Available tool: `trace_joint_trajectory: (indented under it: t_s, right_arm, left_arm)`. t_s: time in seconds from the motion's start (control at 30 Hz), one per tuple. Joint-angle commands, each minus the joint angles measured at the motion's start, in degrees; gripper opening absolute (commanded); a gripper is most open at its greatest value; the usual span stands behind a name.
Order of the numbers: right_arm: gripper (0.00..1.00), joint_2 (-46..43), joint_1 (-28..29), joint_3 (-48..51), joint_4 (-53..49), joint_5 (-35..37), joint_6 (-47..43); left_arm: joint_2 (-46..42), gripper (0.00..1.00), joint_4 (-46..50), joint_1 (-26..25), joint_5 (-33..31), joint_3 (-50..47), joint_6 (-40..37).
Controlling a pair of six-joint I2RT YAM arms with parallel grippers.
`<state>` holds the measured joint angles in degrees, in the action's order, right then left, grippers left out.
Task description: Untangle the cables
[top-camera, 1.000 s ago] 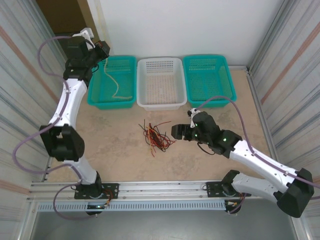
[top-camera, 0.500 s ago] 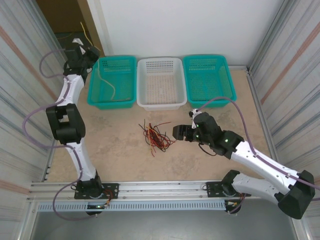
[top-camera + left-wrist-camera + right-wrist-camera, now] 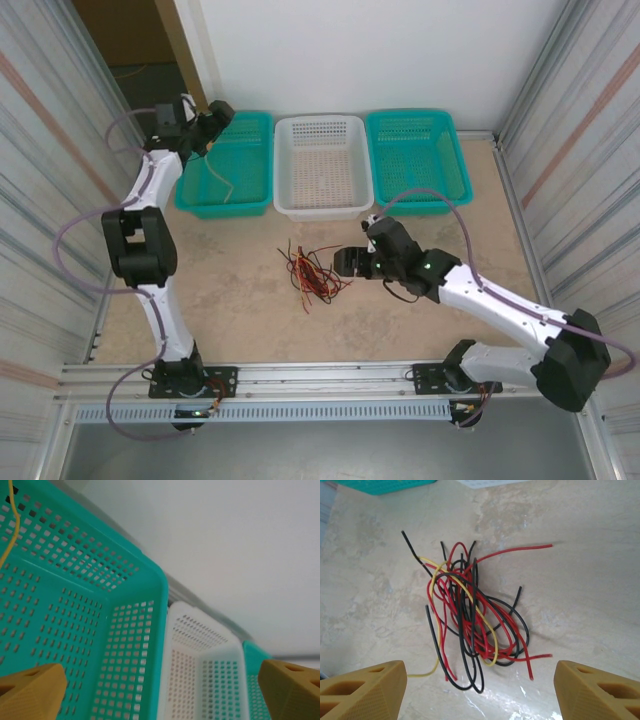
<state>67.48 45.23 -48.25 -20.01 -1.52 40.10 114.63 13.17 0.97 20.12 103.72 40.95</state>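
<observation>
The left claw (image 3: 160, 692) is up over the green basket (image 3: 75, 610) on the left. Its two fingers (image 3: 30, 692) stand wide apart with nothing in between. One thin yellow wire (image 3: 16, 522) is in that basket. The other wires (image 3: 467, 617) — red, black and yellow — sit in a messy heap on the table (image 3: 230, 290), in front of the white basket (image 3: 318, 170). The right claw (image 3: 480, 690) is close by the heap — its fingers are wide apart too, and it holds nothing.

High rear overview; close wrist views; cables (image 3: 312, 272) common
</observation>
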Motion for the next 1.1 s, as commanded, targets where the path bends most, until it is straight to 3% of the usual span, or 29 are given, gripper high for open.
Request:
trace_joint_trajectory:
  t_s: [0.0,0.17,0.23,0.47,0.53,0.67,0.9,1.07]
  right_arm:
    - [0.77,3.63,-0.22,-3.28,0.33,-0.78,-0.92]
    - [0.75,12.51,1.89,-8.76,0.39,-1.08,-1.7]
    - [0.73,16.09,3.19,-11.48,0.58,-0.98,-2.57]
    - [0.61,29.79,5.55,-22.35,-1.41,0.16,-3.37]
    - [0.56,32.71,5.83,-24.9,-3.24,0.77,-3.31]
    - [0.51,34.47,7.0,-26.33,-6.84,3.45,-3.14]
    - [0.36,34.21,9.97,-24.46,-10.4,4.12,-2.92]
    - [0.07,34.47,10.58,-24.31,-11.96,4.55,-2.74]
  left_arm:
    - [-9.16,0.99,12.44,-3.81,-11.43,0.55,-12.81]
    - [-26.68,0.99,4.15,-12.9,-16.14,-17.93,-23.78]
    - [-33.69,0.97,1.83,-16.49,-17.12,-26.12,-24.74]
    - [-50.56,0.61,-1.46,-19.01,-8.89,-51.27,-10.02]
    - [-53.24,0.46,-1.14,-19.45,-7.68,-56.0,-6.42]
    - [-54.33,0.33,-4.97,-20.34,-1.18,-63.4,-0.83]
    - [-49.74,0.22,-12.4,-24.79,0.91,-67.19,3.03]
    - [-42.94,0.27,-14.32,-28.08,1.78,-64.01,3.35]
